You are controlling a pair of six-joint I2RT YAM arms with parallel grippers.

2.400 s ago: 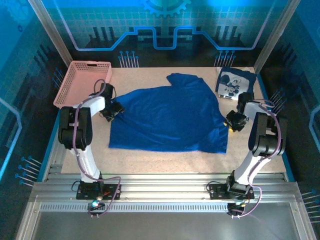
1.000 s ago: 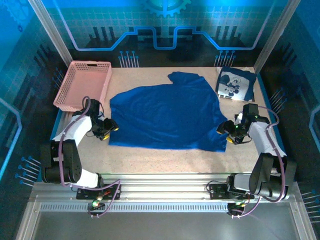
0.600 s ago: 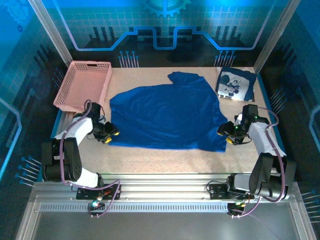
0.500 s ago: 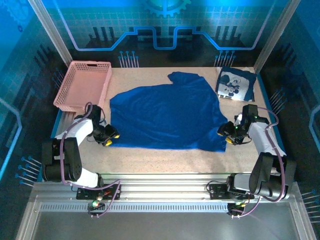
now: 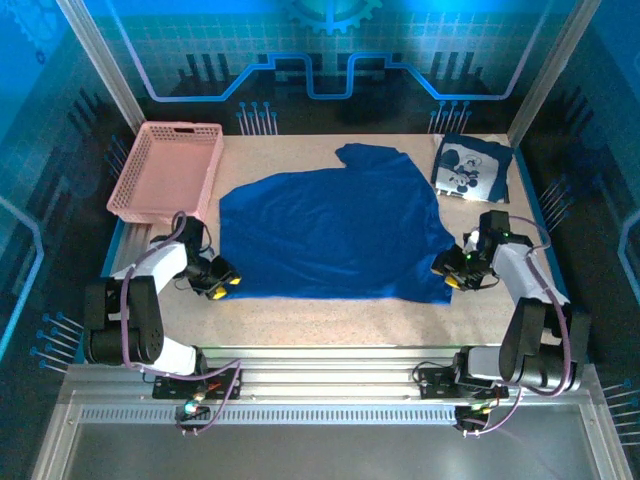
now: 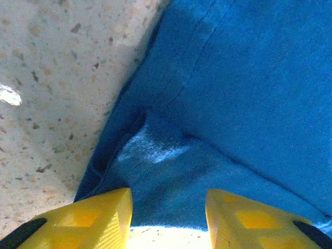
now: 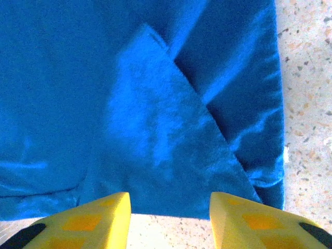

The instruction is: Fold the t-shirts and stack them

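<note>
A large royal-blue t-shirt (image 5: pixel 335 235) lies spread, plain side up, across the middle of the table. A second t-shirt (image 5: pixel 470 168), folded with a white-and-black cartoon print showing, rests at the back right. My left gripper (image 5: pixel 222 284) is low at the spread shirt's near left corner. In the left wrist view the shirt (image 6: pixel 233 104) has its hem just ahead of the open left gripper (image 6: pixel 168 220), between the yellow fingers (image 6: pixel 98 218). My right gripper (image 5: pixel 448 275) sits at the near right corner. It stands open (image 7: pixel 168 220), with the shirt's folded edge (image 7: pixel 155 129) just beyond its tips.
A pink lattice basket (image 5: pixel 165 170) stands at the back left, beyond the left arm. Bare speckled table (image 5: pixel 330 320) runs between the shirt's near hem and the metal rails at the front. Frame posts rise at the back corners.
My left gripper has slid toward the near edge along the shirt's left side to its near corner. The right gripper has shifted slightly left. The left jaws have narrowed and the right jaws have widened.
</note>
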